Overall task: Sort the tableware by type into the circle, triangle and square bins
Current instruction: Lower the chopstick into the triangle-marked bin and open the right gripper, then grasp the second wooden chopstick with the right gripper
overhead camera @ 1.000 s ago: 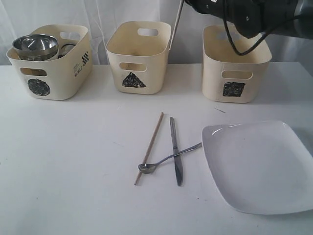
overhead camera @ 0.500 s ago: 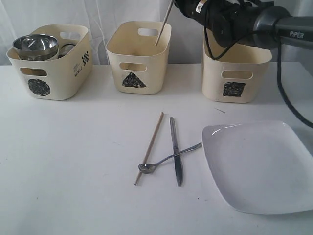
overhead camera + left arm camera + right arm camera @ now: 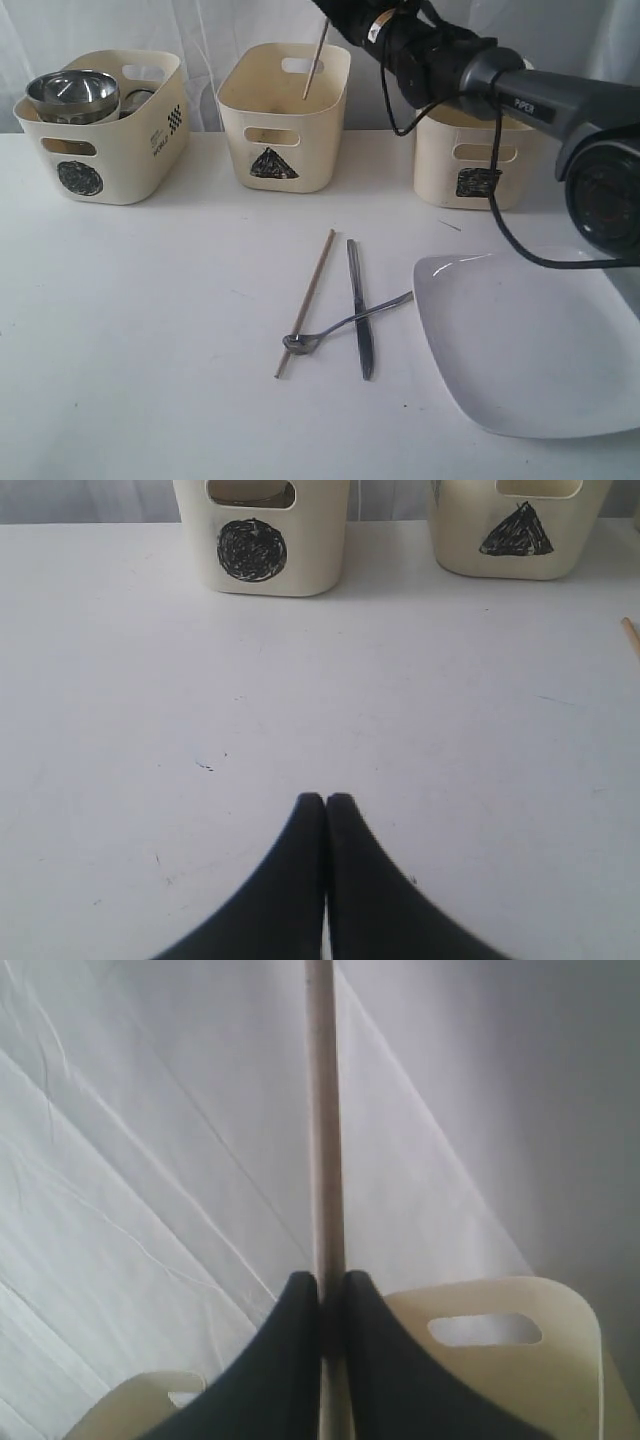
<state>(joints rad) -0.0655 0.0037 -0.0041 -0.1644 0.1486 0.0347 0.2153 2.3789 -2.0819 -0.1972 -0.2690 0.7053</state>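
Note:
My right gripper (image 3: 335,12) is shut on a wooden chopstick (image 3: 314,62), which hangs tilted with its lower tip inside the triangle bin (image 3: 285,150). The right wrist view shows the chopstick (image 3: 322,1110) pinched between the fingers of that gripper (image 3: 326,1278). The second chopstick (image 3: 306,300), the metal knife (image 3: 359,305) and the metal spoon (image 3: 345,322) lie crossed mid-table. The white square plate (image 3: 530,340) lies at the right front. The circle bin (image 3: 110,150) holds the steel bowl (image 3: 72,92) and a steel cup (image 3: 135,100). My left gripper (image 3: 326,798) is shut and empty above bare table.
The square bin (image 3: 480,150) stands at the back right, partly behind the right arm and its cable. A white curtain hangs behind the bins. The left wrist view shows the circle bin (image 3: 262,540) and triangle bin (image 3: 520,540) far ahead.
The right arm has swung left with the chopstick, from beside the triangle bin to over it. The chopstick's lower tip now dips into that bin.

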